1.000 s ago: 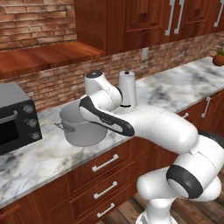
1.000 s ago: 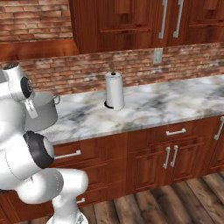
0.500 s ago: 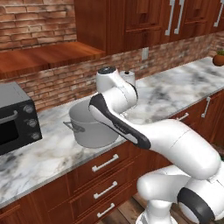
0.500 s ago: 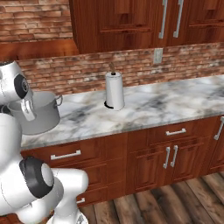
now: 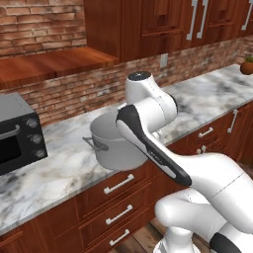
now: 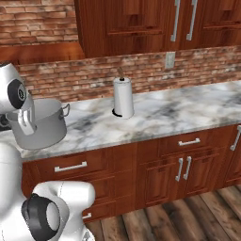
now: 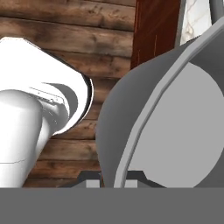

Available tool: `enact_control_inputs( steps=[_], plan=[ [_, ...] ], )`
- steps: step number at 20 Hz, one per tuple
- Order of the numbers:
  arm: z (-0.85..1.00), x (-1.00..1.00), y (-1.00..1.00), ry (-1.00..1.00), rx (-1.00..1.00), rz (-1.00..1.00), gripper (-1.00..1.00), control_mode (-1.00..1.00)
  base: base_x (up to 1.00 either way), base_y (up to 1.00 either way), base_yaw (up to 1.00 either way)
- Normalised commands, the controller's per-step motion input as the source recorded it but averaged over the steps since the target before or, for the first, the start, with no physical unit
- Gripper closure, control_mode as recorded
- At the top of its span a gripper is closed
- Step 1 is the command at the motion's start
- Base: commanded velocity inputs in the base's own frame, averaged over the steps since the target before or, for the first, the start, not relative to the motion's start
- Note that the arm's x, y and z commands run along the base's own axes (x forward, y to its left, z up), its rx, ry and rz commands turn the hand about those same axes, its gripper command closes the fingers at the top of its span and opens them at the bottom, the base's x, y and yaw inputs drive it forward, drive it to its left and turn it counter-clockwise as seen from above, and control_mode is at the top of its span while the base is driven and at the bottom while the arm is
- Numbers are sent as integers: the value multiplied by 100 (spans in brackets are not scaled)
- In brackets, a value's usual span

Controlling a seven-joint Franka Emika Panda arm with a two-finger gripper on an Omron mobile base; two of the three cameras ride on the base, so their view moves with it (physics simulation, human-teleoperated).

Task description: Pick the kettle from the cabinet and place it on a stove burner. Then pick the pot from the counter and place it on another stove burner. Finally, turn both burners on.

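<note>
At the near edge of the bench [image 6: 155, 117], the pot [image 5: 116, 146] hangs partly out past the marble lip, clamped by its rim in the end effector [image 7: 112, 178]; the hand view shows the two tips pinching the thin metal wall, one inside and one outside. It sits to the left of the paper-towel roll [image 6: 123, 97] and right of the toaster oven [image 5: 17, 133]. Being wide brushed metal, the pot is likely rigid, fairly heavy and smooth, so a one-sided rim pinch may let it tilt or slip as it swings. A loop side handle [image 6: 65, 110] would offer a surer hold. No stove burner can be made out here.
</note>
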Motion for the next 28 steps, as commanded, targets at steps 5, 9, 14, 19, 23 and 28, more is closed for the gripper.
enact_control_inputs(
  steps=[5, 9, 14, 19, 23, 28],
  plan=[
    [24, -45, -23, 0, 0, -4, 100, -100, 0, 0, 0],
    [27, -25, -8, -3, 0, -4, 100, -100, 0, 0, 0],
    [3, -4, -2, -1, 0, 0, 100, -100, 0, 0, 0],
    [0, -1, 0, -1, 0, 0, 100, 100, -21, 0, 0],
    [0, 0, 0, 0, 0, 0, 100, 100, -56, 9, 0],
    [0, 0, 0, 0, 0, 0, 100, 100, -50, 32, 2]
  ],
)
